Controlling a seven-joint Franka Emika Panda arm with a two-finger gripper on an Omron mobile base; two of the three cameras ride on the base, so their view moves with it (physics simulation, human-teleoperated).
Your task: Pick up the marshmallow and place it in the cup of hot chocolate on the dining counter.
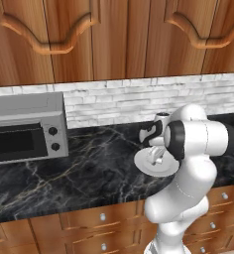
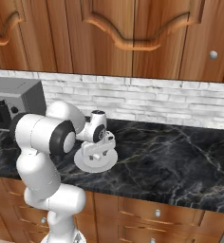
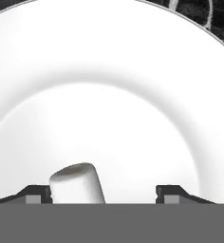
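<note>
Reaching down over the white plate on the worktop, the gripper straddles the marshmallow with jaws apart, nothing gripped yet; next, I judge, centre and squeeze gently.

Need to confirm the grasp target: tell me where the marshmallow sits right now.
In the hand view the marshmallow lies on the white plate, between the pincer fingertips and close to the left one.
</note>
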